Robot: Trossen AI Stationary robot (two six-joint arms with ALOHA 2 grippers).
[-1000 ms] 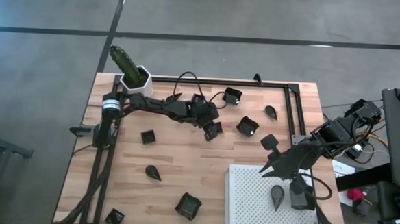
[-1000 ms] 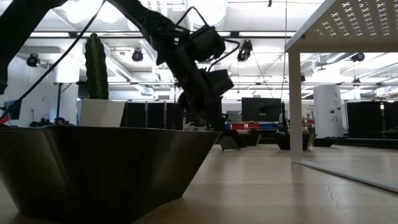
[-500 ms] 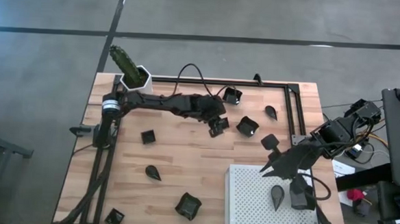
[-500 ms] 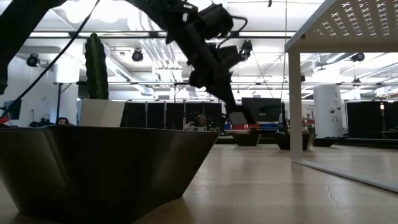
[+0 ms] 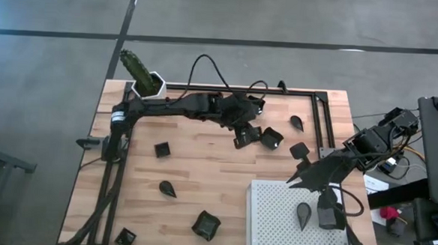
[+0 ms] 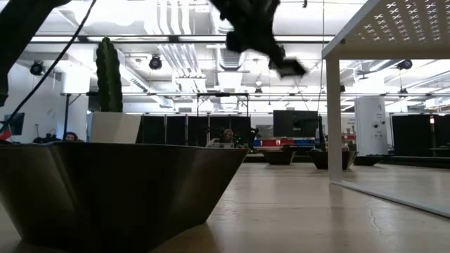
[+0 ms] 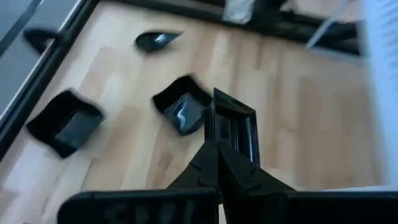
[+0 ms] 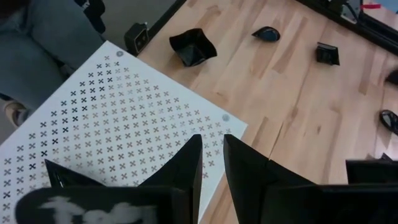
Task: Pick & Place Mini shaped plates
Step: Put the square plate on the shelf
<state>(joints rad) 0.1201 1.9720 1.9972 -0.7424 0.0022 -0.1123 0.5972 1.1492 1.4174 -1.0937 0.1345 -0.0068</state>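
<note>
My left gripper (image 5: 240,130) is out over the table's far middle, shut on a small dark square plate (image 5: 243,138) that it carries high in the low view (image 6: 288,68). Under it on the wood lie a bigger square plate (image 5: 271,139), another square plate (image 5: 298,151) and a teardrop plate (image 5: 297,122). More plates rest flat at the left and near side: a small square (image 5: 161,149), a teardrop (image 5: 168,188), a square (image 5: 206,225) and a corner square (image 5: 126,238). One teardrop plate (image 5: 304,212) lies on the white perforated tray (image 5: 274,223). My right gripper (image 5: 301,179) is open above the tray's far edge. My left gripper pinches the small square plate by one rim wall (image 7: 231,127) between its two shut fingers (image 7: 214,158). The fingers slant down from the table's left. The plate is lifted clear of the table and sticks out tilted beyond the fingertips (image 6: 288,68).
A white pot with a green cactus (image 5: 142,77) stands at the far left corner. A black frame rail (image 5: 320,120) runs along the far and right sides. A large dark square plate (image 6: 119,190) fills the low view's foreground. Bare wood lies in the table's middle.
My left gripper has risen well above the table and swung toward the right and far edges, carrying the small square plate, which now hangs high and clear. It has stayed shut on it.
</note>
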